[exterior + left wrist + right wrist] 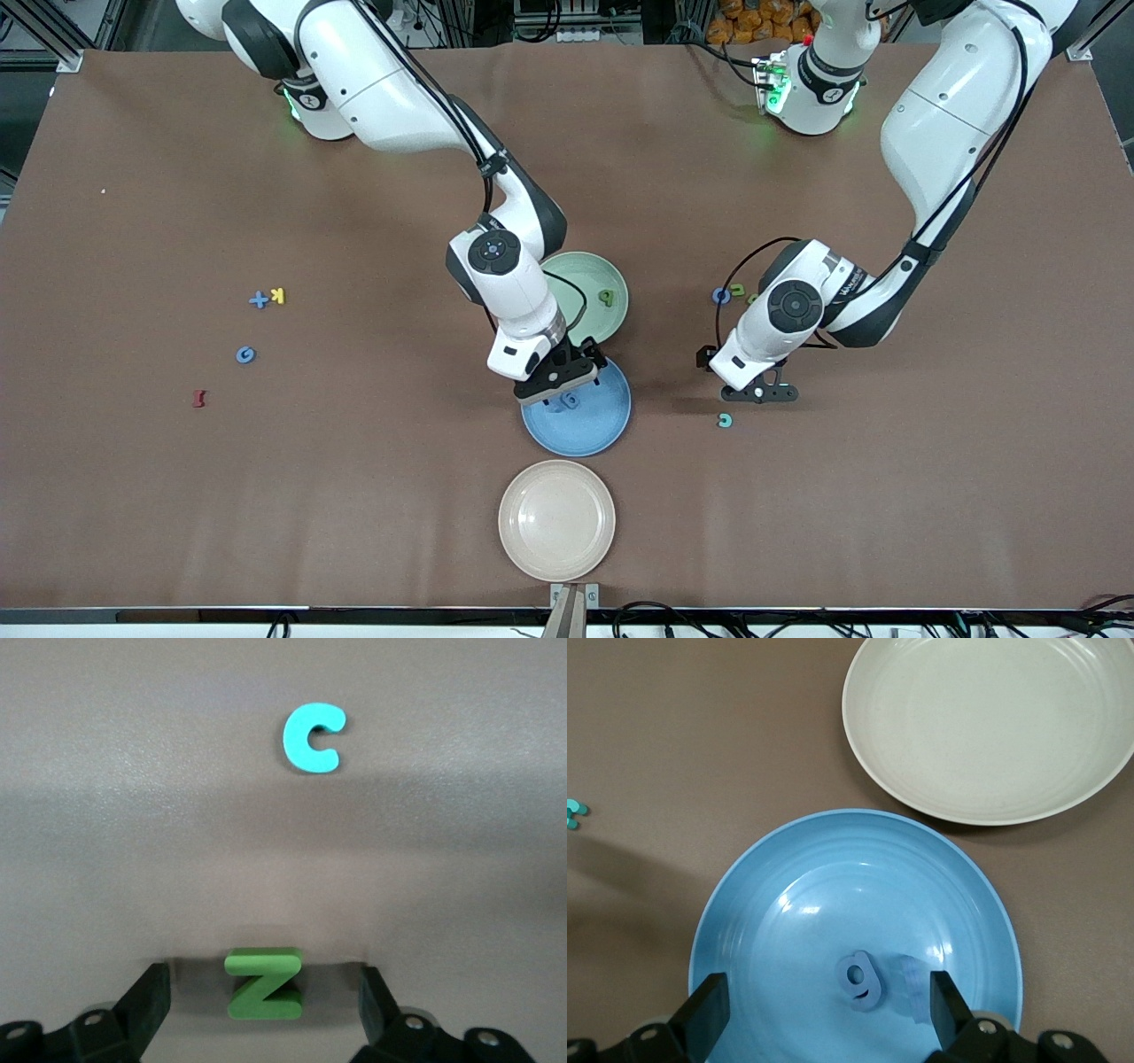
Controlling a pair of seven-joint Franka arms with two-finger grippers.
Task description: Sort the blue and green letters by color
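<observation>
Blue and green letters are seen scattered across the brown table (133, 496) in the front view. A blue plus (258, 300) is placed touching a yellow K (278, 295) toward the right arm's end, w/ a blue G (245, 355) nearer the camera and a dark red piece (199, 399) nearer still. An olive green letter (606, 298) is held in the pale green plate (611, 279); the blue plate (611, 416) lies just nearer, the cream plate (556, 519) nearest. A blue ring-shaped letter (721, 296) and a small olive piece (737, 290) are seen beside the left arm's wrist. A teal C (725, 420) lies nearer the camera than the left gripper (769, 390).

Left wrist view: fingers (146, 1001) are spread wide, low at the table, w/ a green Z (264, 982) between them, untouched. The teal C (313, 739) lies well apart.

Right wrist view: right gripper (824, 1010) is spread wide over the blue plate (744, 904), nothing held. A blue 9-like piece (860, 979) rests in the plate between the fingers (704, 1005). The cream plate (983, 718) sits beside it.
</observation>
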